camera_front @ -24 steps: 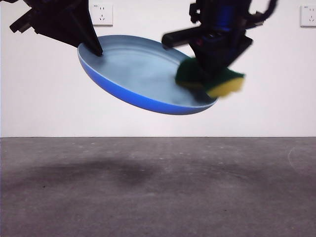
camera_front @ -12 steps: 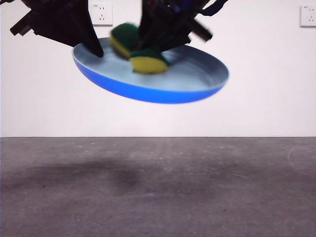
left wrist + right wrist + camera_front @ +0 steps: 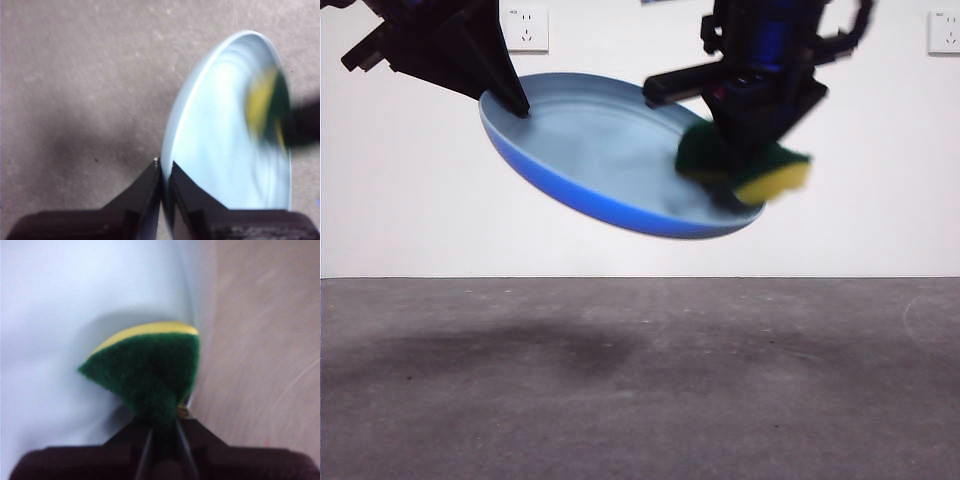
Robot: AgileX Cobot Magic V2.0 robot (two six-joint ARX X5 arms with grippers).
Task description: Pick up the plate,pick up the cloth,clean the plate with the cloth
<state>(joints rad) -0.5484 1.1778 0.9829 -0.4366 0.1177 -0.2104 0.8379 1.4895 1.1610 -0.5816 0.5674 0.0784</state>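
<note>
The light-blue plate point(image 3: 590, 150) hangs tilted in the air above the table, its right side lower. My left gripper point(image 3: 510, 98) is shut on the plate's upper left rim; the left wrist view shows its jaws pinching the rim of the plate point(image 3: 225, 150). My right gripper point(image 3: 740, 140) is shut on the cloth point(image 3: 745, 165), a yellow sponge with a green scouring layer, and presses it on the plate's lower right part near the rim. In the right wrist view the sponge point(image 3: 150, 370) lies squeezed against the plate point(image 3: 60, 315). The sponge shows blurred in the left wrist view point(image 3: 267, 107).
The grey table point(image 3: 640, 380) lies below the held plate, with the plate's shadow on it. A white wall with two sockets point(image 3: 525, 28) stands behind.
The right gripper swept the sponge from the plate's lower right to its upper left and back to the lower right. The plate rocked with it and tilts right again.
</note>
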